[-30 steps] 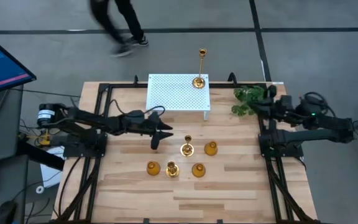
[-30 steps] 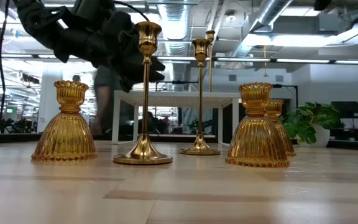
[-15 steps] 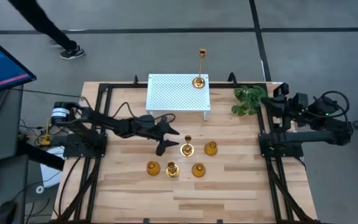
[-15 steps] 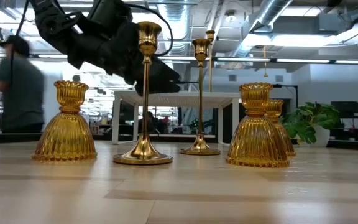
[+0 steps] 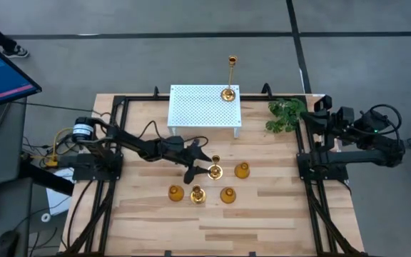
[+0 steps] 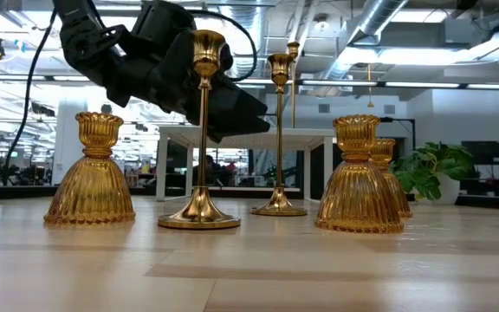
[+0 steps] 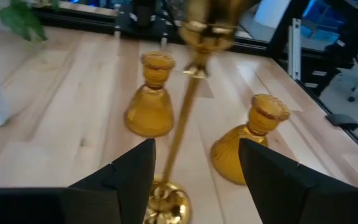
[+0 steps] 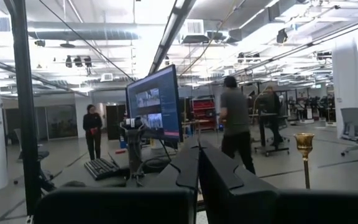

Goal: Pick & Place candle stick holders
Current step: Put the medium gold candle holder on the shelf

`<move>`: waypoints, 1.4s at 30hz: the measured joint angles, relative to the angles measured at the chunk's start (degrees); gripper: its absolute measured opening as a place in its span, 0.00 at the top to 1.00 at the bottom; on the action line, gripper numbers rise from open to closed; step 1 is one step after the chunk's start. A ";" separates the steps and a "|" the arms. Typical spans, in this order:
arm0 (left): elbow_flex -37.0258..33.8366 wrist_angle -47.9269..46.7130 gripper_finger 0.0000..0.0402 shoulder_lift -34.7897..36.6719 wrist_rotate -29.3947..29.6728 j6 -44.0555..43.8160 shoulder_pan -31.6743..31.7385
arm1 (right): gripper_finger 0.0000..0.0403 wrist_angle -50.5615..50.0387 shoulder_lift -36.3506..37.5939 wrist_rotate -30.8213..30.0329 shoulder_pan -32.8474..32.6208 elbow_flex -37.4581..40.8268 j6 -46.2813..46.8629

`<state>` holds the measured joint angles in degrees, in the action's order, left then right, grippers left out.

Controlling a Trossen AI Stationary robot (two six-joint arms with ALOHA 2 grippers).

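reaching with left gripper (image 5: 204, 165), we see fingers (image 7: 123, 177) spread just short of slim stem of mid-table candle stick (image 7: 185, 112), nothing pinched yet. risk, we judge: stick tall on small base, off-centre close could tip it into bulbous holders (image 7: 148, 96) just beside. farther, one tall stick (image 5: 229, 77) already on white stand (image 5: 198, 107). right gripper (image 8: 197, 171) parked at table edge near plant (image 5: 284, 114), fingers pressed together.

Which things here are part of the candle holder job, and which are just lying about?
Job:
- tall slim stick standing on the white stand
- two slim sticks on the table
- three short bulbous holders
- left gripper, jaws open just short of a stick's stem

Lying about:
- white perforated stand
- green plant
- right gripper, parked by the plant
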<state>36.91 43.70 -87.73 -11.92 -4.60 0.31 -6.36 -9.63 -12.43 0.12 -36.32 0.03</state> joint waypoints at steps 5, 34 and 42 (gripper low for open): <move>0.00 3.74 0.43 -2.81 2.33 0.14 0.36 | 1.00 0.12 0.00 -0.09 0.00 0.00 0.66; 0.79 12.51 0.52 -7.31 3.19 -1.66 0.29 | 1.00 0.85 0.00 -1.15 0.00 0.00 0.87; 0.79 12.51 0.53 -7.31 3.32 -1.88 0.29 | 1.00 1.22 0.00 -1.15 0.00 -0.31 0.89</move>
<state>37.69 56.21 -95.04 -8.60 -6.48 0.60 -5.15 -9.63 -13.58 0.12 -36.62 0.92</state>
